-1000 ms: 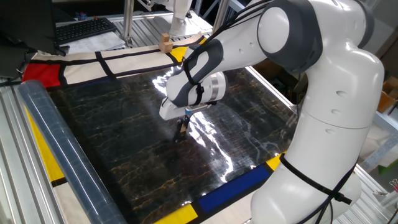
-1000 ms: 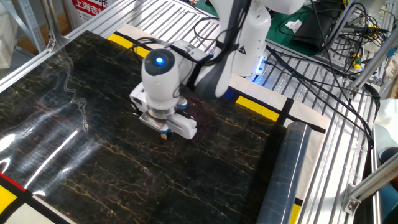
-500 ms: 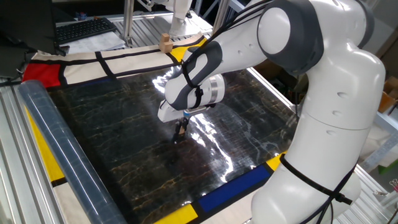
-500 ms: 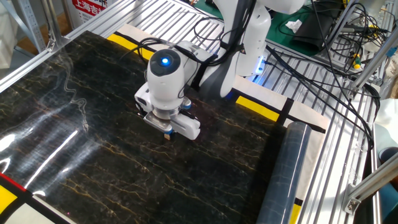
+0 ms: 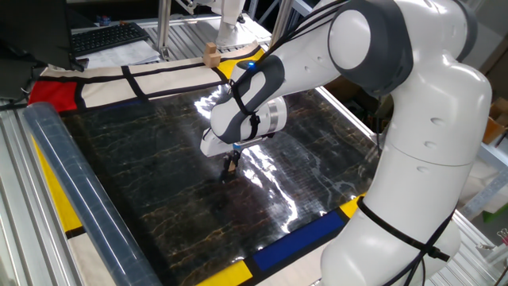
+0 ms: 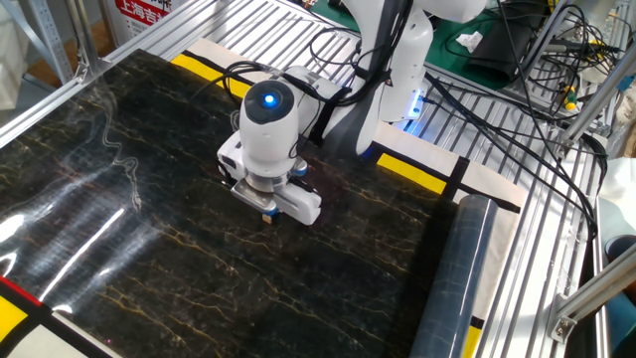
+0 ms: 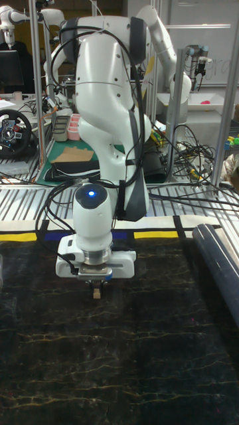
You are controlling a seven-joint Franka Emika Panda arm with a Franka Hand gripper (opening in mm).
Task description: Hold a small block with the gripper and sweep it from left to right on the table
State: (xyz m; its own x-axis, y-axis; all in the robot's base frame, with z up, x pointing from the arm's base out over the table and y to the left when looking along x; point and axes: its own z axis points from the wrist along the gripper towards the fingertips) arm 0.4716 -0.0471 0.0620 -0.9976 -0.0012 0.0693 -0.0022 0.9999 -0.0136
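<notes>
In one fixed view, the gripper points down at the glossy black counter, its tip dark and unclear. In the other fixed view and the tall fixed view, its jaws pinch the small block, a tiny light-tan cube, at the counter's surface.

Arm with fingers and small block slid slightly toward dark roll.

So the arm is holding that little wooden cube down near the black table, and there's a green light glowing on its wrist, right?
Not quite: the light is blue, not green, as the other fixed view shows. The rest holds: the fingers grip the cube low over the black table.
</notes>
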